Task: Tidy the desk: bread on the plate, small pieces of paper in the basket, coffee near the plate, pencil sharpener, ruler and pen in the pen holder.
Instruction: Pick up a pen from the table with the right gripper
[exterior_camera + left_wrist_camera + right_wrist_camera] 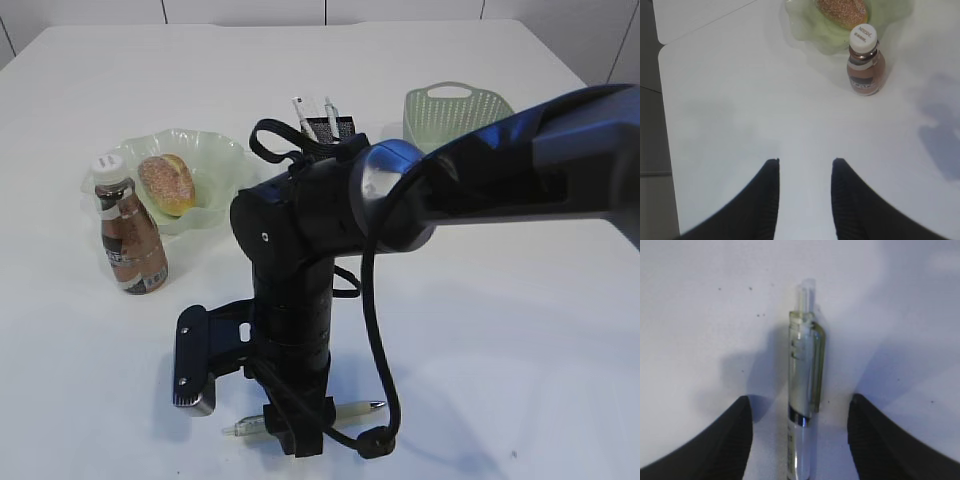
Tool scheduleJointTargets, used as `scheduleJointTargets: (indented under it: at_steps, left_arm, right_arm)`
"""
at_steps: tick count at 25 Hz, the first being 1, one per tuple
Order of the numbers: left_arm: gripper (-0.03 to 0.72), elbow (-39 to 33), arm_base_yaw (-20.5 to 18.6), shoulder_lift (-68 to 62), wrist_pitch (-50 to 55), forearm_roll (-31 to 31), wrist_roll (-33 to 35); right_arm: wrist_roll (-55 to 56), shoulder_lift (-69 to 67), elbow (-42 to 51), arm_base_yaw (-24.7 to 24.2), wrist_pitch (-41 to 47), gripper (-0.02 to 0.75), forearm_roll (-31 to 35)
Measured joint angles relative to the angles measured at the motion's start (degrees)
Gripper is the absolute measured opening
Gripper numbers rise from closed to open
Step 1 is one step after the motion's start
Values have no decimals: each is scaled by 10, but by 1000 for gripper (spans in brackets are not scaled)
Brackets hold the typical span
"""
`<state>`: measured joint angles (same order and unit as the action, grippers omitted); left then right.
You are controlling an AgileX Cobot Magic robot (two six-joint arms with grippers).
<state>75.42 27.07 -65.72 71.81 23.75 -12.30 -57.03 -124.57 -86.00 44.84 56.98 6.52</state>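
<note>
- Pen [803, 390]: clear-barrelled click pen with a pale green clip and chrome band, lying flat on the large plain white desk [520, 330]. In the exterior view it sits at bottom centre, partly hidden behind the arm.
- Right gripper [800, 412]: black jaws spread, one on each side of the pen, neither visibly touching it. In the right wrist view the pen's long axis runs top to bottom, straight down the gap, clicker end at the top; a closing pinch would meet the barrel across its width.
- Left gripper [805, 172]: black fingers parted, nothing between them, over bare desk at lower centre of the left wrist view. The right arm is the nearer to the pen.
- Black square mesh pen holder [340, 128]: upper centre, already holding items; well apart from the pen.
- Golden-brown roll [167, 183] on the pale green ruffled plate [225, 160], left of frame.
- Clear coffee bottle [128, 235], white cap, just beside the plate.
- Sage-green woven-look basket [455, 110]: upper right.
</note>
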Motion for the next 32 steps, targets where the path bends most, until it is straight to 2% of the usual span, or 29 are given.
scheduleJointTargets:
  at_steps: [9,29,32]
  left_arm:
    - [244,0,0,0,0,0,0]
    - [243,0,0,0,0,1,0]
    - [243,0,0,0,0,1,0]
  right_arm:
    - [0,0,-1,0,33,478,4]
    - [0,-1,-1,0,34,478,5]
    - [0,-1,-1,0,20,435,27]
